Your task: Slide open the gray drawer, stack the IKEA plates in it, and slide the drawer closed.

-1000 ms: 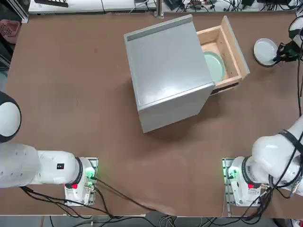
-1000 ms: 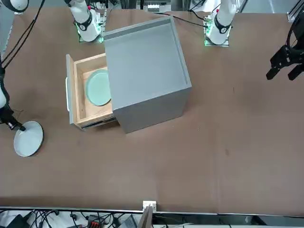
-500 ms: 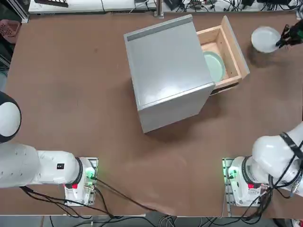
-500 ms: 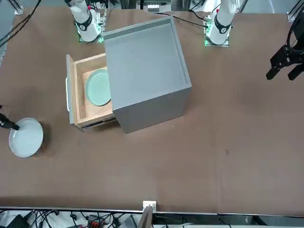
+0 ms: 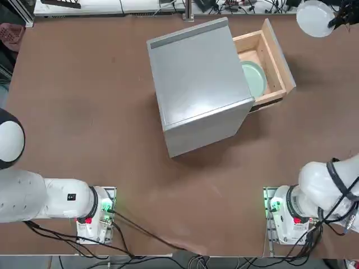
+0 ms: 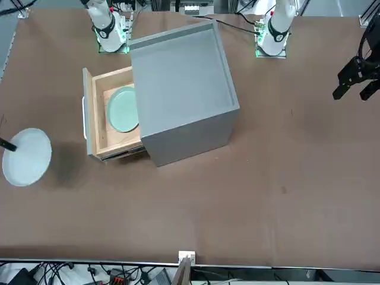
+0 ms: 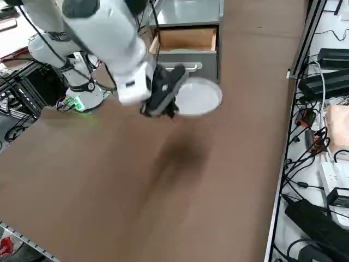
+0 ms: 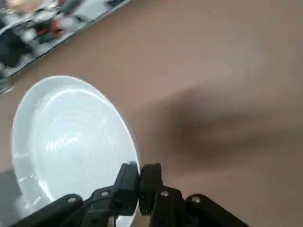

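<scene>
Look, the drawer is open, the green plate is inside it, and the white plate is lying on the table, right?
Not quite. The white plate isn't on the table: the right gripper holds it by its rim in the air, as the right side view shows. The drawer is open, with the green plate inside.

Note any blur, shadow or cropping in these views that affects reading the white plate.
Right side view: the arm and tool are motion-smeared, with a soft shadow on the table under the white plate. Right wrist view: the plate is sharp, the shadow diffuse. Top and front views: the plate sits near the frame edge and the tool is mostly cropped.
</scene>
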{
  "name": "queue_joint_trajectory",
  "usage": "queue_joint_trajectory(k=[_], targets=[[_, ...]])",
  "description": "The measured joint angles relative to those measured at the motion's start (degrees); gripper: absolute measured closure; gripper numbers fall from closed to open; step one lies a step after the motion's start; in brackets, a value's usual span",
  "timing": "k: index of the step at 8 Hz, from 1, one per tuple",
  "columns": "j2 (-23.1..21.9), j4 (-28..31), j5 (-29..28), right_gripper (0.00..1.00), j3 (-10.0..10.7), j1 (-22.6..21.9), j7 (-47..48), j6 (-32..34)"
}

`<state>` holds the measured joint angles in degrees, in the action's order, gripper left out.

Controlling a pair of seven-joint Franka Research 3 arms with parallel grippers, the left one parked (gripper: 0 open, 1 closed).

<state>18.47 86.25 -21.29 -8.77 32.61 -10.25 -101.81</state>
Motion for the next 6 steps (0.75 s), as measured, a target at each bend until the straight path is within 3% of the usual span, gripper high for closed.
queue_joint_trajectory(k=[3, 6], targets=[[-5.9, 0.9, -2.6, 1.0, -5.4, -1.0, -0.5, 8.0], [-10.4, 5.6, -1.6, 1.0, -12.0, -2.4, -1.8, 9.0]])
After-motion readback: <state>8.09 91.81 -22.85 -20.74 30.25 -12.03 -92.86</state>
